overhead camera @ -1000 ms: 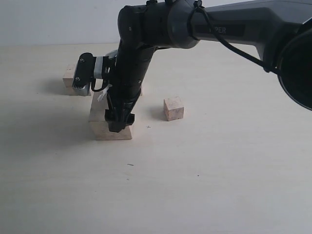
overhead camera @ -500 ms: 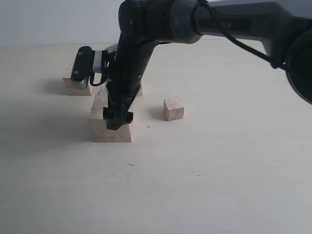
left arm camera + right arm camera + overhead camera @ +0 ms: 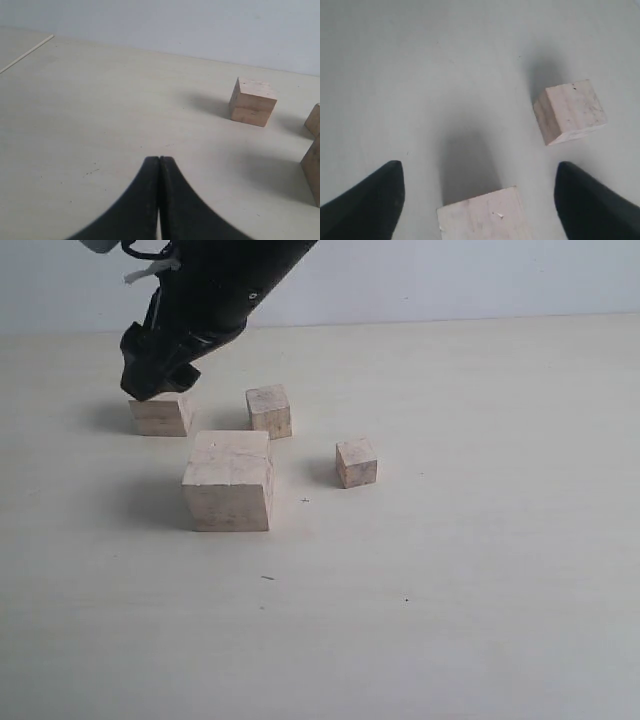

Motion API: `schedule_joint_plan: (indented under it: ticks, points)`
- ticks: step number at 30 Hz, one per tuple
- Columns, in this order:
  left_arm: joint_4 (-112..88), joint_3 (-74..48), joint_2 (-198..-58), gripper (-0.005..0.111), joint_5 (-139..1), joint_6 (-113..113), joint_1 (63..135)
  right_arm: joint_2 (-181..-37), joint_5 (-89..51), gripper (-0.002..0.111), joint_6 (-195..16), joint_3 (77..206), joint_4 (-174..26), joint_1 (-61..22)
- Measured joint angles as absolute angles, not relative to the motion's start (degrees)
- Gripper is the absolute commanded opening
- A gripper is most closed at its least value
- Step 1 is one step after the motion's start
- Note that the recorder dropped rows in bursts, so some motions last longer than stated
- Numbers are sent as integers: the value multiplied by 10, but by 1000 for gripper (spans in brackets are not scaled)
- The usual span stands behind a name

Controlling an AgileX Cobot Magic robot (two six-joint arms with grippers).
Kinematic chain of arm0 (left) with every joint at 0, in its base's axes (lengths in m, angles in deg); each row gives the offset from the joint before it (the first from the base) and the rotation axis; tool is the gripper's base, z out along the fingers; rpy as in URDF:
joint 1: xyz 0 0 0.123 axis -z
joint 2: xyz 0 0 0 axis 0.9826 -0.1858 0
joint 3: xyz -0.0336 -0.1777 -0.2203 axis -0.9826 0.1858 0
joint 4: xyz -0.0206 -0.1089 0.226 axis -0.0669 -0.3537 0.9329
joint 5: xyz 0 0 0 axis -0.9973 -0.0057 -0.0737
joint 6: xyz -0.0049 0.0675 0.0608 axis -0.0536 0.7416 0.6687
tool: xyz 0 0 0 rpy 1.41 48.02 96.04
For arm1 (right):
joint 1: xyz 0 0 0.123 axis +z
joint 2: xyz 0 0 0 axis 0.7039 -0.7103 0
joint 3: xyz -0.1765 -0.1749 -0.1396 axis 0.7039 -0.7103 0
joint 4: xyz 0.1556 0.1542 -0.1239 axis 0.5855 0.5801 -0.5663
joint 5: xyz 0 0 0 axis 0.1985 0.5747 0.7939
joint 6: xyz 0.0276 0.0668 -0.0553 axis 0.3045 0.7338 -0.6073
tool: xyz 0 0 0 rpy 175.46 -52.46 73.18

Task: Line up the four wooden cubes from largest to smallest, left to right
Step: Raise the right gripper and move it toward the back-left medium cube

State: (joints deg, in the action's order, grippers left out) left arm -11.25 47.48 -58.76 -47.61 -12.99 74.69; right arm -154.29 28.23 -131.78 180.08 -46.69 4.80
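**Desk:** What has just changed?

**Me:** My right claw [image 3: 479, 167] has come up off the largest cube [image 3: 228, 485]. Half a second ago it was down at that block's top. Now it hangs high at the back left with its fingers spread wide and nothing between them.

**Desk:** Did the big one go with it?

**Me:** No. It sits flat on the bench [image 3: 480, 590] at the front of the group, in the same spot as far as I can see, and it stands free.

**Desk:** And the others?

**Me:** The second-largest cube [image 3: 160, 415] is behind it and to the left, partly hidden under my claw. The third cube [image 3: 269, 410] is behind and slightly to the right. The smallest cube [image 3: 356, 462] is off to the right, apart from the rest.

**Desk:** So there's no line yet.

**Me:** Not by my reading. The second-largest lies left of the largest, which is the wrong way round, and the four are scattered front to back. From where my claw hovers, I'd guess the second-largest is next.

**Desk:** Left arm?

**Me:** My left claw [image 3: 159, 162] is clenched on nothing, high over bare bench.
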Motion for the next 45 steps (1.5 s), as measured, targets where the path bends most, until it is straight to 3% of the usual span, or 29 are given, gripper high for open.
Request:
schedule_joint_plan:
  ticks: [4,14,21,28,45]
  points:
    - [-113,475,-588,0,-476,-130,747,-1543,248,63,-1268,1801,-462,48]
    - [-113,475,-588,0,-476,-130,747,-1543,154,90,-1313,1801,-471,47]
    - [-113,475,-588,0,-476,-130,747,-1564,117,90,-1309,1801,-448,12]
    - [-113,475,-588,0,-476,-130,747,-1590,164,89,-1278,1801,-217,-34]
    - [-113,475,-588,0,-476,-130,747,-1635,249,82,-1362,1832,31,-15]
